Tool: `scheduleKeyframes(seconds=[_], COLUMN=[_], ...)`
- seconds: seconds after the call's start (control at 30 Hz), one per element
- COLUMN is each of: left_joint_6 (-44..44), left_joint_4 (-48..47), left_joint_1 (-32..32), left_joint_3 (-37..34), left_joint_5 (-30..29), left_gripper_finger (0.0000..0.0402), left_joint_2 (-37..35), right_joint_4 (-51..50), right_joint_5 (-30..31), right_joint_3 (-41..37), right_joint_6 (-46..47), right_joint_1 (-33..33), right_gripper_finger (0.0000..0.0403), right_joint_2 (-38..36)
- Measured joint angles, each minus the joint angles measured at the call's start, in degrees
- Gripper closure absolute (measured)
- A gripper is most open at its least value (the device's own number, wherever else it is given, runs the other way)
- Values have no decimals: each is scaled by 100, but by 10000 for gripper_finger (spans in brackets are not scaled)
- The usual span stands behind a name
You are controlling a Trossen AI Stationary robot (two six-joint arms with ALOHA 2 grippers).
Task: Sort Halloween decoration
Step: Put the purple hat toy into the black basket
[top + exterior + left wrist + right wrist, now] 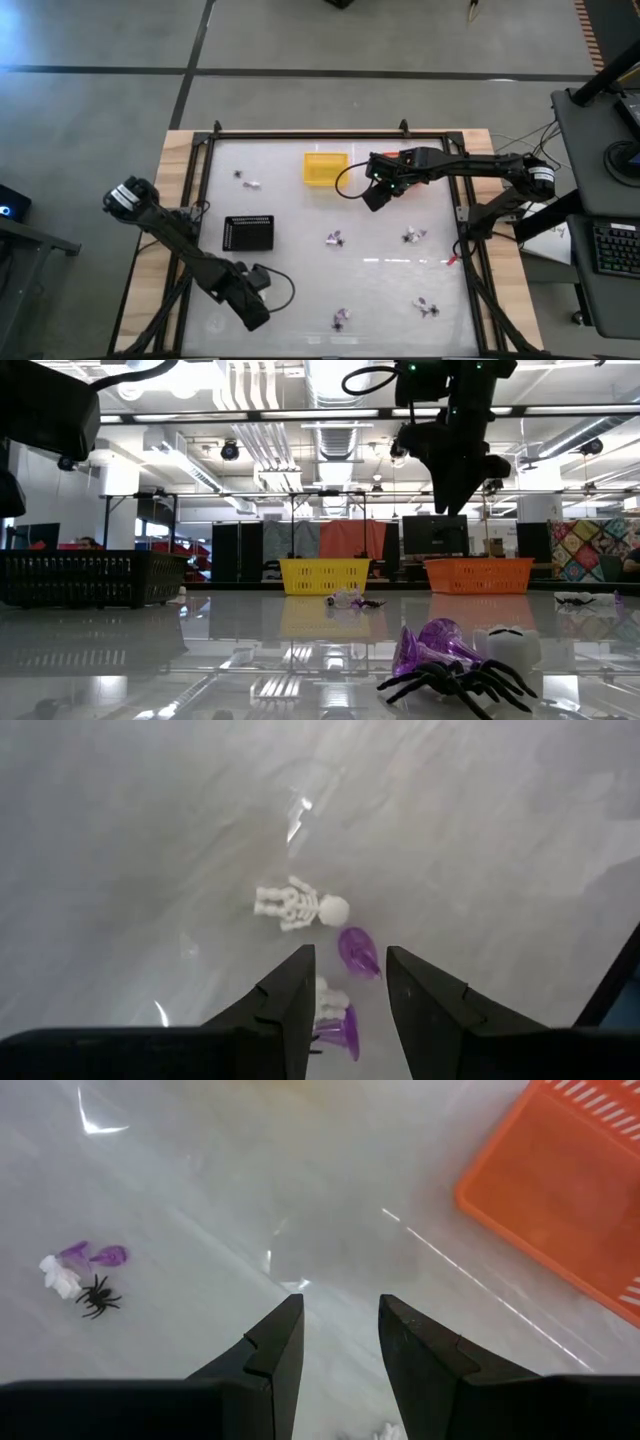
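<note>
Six or so little clusters of Halloween trinkets (pixel 334 238) are scattered over the glossy white table (pixel 300 300), mixes of purple, white and black bits. Going by a clock face on the high view: one small clump up around 10 o'clock, one roughly dead centre, one a bit toward 3, and two more down around 5 and 6 near the front edge

Left gripper (pixel 345 982) is sitting low at about 7 o'clock on the table, fingers apart with nothing between them. Its wrist cam shows a tiny white skeleton (pixel 298 906) lying flat just ahead of the tips, a purple piece (pixel 358 952) just beside the skeleton's head, and another white and purple bit partly hidden behind one finger

Right gripper (pixel 377 193) hangs up off the table around 1 o'clock, just next to the yellow basket (pixel 325 167), jaws also spread and empty. Its wrist cam catches the orange basket (pixel 565 1185) off to one side and a far cluster with a black spider (pixel 97 1297)

Black tray (pixel 248 233) sits at about 9 o'clock, apart from all the trinkets

In the low view there's a black spider with a purple thing and a white one right up close
</note>
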Motion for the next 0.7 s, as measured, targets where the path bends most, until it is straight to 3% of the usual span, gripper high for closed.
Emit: scheduleKeyframes(seconds=[0.7], left_joint_6=[-348], left_joint_4=[234], left_joint_1=[-21], left_joint_3=[-7], left_joint_5=[250], left_gripper_finger=[294], left_joint_2=[94], right_joint_4=[-4], right_joint_5=[0], right_joint_3=[-42], right_joint_6=[-7], right_joint_1=[0], right_gripper_finger=[280], right_joint_2=[0])
